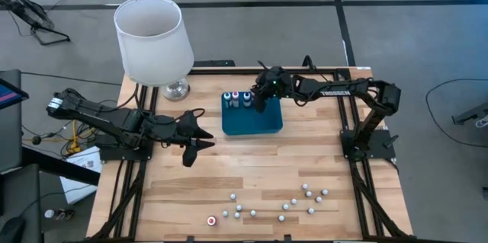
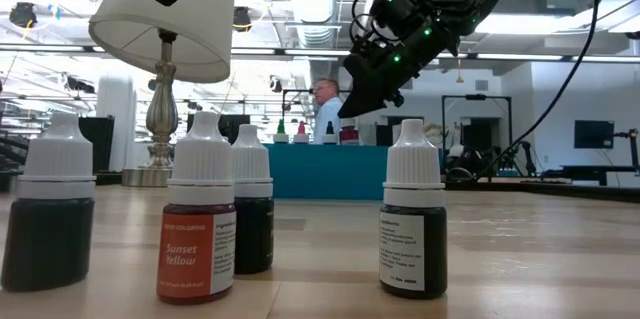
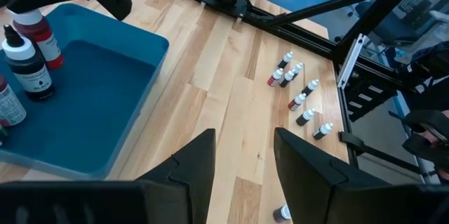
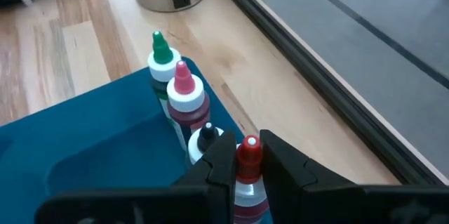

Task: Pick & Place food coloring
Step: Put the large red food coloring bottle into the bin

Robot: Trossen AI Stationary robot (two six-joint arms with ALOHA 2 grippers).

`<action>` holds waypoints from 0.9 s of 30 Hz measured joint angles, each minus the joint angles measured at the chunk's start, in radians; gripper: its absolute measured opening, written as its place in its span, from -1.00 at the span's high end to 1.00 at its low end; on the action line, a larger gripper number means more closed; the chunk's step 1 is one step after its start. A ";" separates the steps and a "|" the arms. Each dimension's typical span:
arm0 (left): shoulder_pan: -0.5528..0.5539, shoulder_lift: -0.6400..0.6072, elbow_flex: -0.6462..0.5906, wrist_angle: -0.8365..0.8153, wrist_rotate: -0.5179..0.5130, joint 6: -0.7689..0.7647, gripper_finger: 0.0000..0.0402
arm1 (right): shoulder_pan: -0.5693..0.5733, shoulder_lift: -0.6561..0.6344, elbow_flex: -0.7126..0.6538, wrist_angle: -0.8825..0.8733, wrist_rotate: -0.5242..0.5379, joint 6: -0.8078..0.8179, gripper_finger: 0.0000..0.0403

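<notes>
Over the back edge of the teal tray [image 1: 252, 123], we see the right gripper [image 4: 242, 164] closed on a red-tipped bottle [image 4: 248, 155], which stands in a row with the black-tipped [image 4: 205, 140], pink-tipped [image 4: 184, 92] and green-tipped [image 4: 162, 55] bottles along the tray's rear wall. We note the left gripper [image 1: 200, 129] waiting left of the tray above bare wood, fingers parted and holding nothing. We find the remaining food coloring bottles [image 1: 278, 202] scattered along the table's front edge, well apart from the tray.
</notes>
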 joint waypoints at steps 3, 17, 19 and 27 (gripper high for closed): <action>0.000 0.000 0.000 0.000 0.000 0.001 0.32 | 0.002 0.000 0.000 0.000 -0.004 0.001 0.78; 0.000 0.000 0.000 0.000 0.000 0.003 0.32 | 0.014 0.000 0.000 0.005 -0.004 0.001 0.78; 0.000 0.000 0.000 0.000 0.000 0.003 0.32 | 0.014 0.000 0.000 0.009 0.000 0.001 0.78; 0.000 0.000 0.000 0.000 0.000 0.003 0.32 | 0.014 0.000 0.000 0.041 0.001 0.001 0.78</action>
